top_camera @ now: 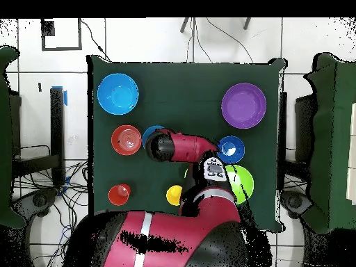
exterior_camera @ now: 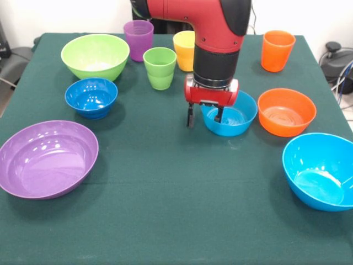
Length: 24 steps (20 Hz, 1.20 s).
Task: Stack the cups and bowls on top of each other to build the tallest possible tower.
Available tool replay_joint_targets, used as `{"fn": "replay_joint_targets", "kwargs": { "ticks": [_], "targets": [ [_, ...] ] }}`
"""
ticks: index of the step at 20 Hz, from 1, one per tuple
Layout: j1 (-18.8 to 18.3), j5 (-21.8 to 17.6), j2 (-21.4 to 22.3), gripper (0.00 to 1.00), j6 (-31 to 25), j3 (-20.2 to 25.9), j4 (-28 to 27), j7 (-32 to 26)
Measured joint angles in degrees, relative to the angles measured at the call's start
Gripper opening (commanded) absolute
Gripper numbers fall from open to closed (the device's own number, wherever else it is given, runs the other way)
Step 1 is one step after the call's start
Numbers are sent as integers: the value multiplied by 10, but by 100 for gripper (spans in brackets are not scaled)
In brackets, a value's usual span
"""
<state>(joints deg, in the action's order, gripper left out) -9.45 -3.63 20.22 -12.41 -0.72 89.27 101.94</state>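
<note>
Front view showed the gripper (exterior_camera: 205, 117) over the small light blue bowl (exterior_camera: 233, 118), jaws open: one finger inside the bowl, the other outside its rim, apparently straddling the wall, tho contact wasn't clear. Nothing was stacked yet; no tower existed. Beside this bowl sat the small orange bowl (exterior_camera: 287, 112); beyond it, toward the robot, stood the green cup (exterior_camera: 160, 67) and yellow cup (exterior_camera: 184, 48). Advice: close gently, lift straight up. No legible labels or writing.
</note>
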Motion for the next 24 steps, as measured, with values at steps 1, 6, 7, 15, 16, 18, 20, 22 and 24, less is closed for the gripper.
{"fn": "replay_joint_targets", "kwargs": {
  "ticks": [1, 6, 7, 15, 16, 18, 20, 22, 24],
  "targets": [
    [-1, -1, 0, 100, -2, 1, -2, 0],
    [-17, -21, 0, 100, -23, 16, -30, 0],
    [-18, -24, 0, 100, -25, 18, -33, 0],
    [-33, -51, 1, 100, -71, 25, -61, 0],
    [-37, -55, 1, 100, -78, 28, -66, 0],
    [-41, -58, 1, 100, -86, 31, -70, 0],
    [-44, -62, 1, 100, -92, 33, -74, 0],
    [-47, -66, 1, 100, -96, 37, -78, 0],
    [-48, -70, 1, 100, -99, 40, -82, 0]
  ]
}}
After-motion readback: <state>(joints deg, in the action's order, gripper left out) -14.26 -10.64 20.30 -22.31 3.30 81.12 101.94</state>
